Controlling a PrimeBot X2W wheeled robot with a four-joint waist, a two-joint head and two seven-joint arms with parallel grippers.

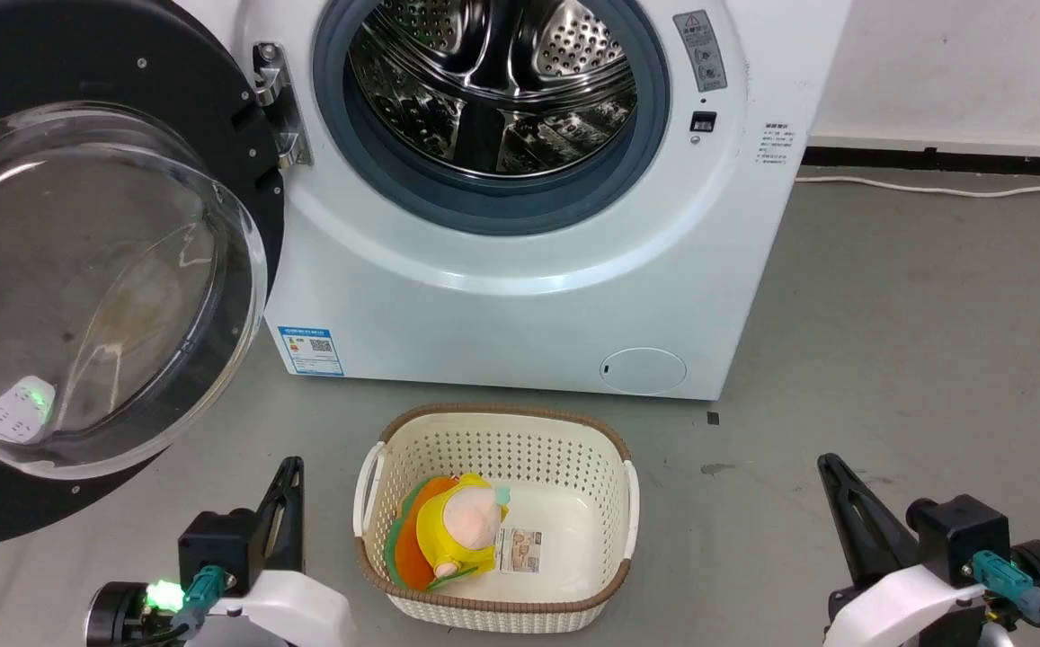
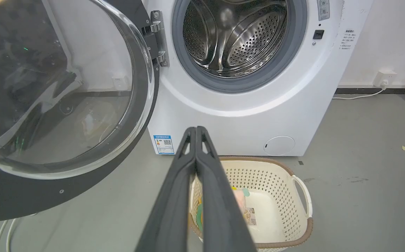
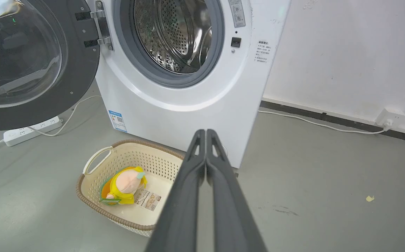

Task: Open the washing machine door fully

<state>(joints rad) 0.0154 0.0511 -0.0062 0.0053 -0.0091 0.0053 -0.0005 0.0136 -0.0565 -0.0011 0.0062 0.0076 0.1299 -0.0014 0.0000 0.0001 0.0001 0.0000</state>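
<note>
Your left pincer (image 1: 291, 469) and right pincer (image 1: 830, 465) sit nearest you, both shut tight and holding nothing. Between them stands a cream basket (image 1: 502, 412) with a yellow toy (image 1: 461, 530) inside, right in front of the washing machine (image 1: 528, 305). You see the washing machine door (image 1: 97, 288) swung out wide on the left. Your right wrist view gives you a white power strip (image 3: 30, 130) on the floor under the door, and a wall plug (image 3: 389, 117) far right.

door (image 1: 79, 288) open, left of washing machine (image 1: 528, 305); basket (image 1: 494, 447) on floor (image 1: 888, 359) before machine; toy (image 1: 461, 530) in basket.
</note>
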